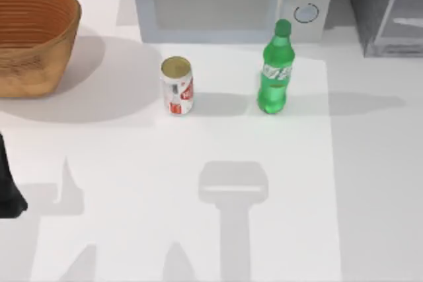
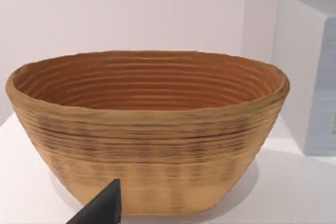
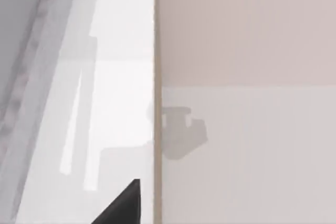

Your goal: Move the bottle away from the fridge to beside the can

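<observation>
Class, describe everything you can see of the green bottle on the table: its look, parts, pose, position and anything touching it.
The bottle is slim, translucent green plastic with a green cap and a white-green label around its middle. It stands upright and capped on the white table, in front of the microwave, with the can apart to its left and the fridge behind to its right. It is taller than the can. Nothing but the table touches it, and no gripper is near it.
</observation>
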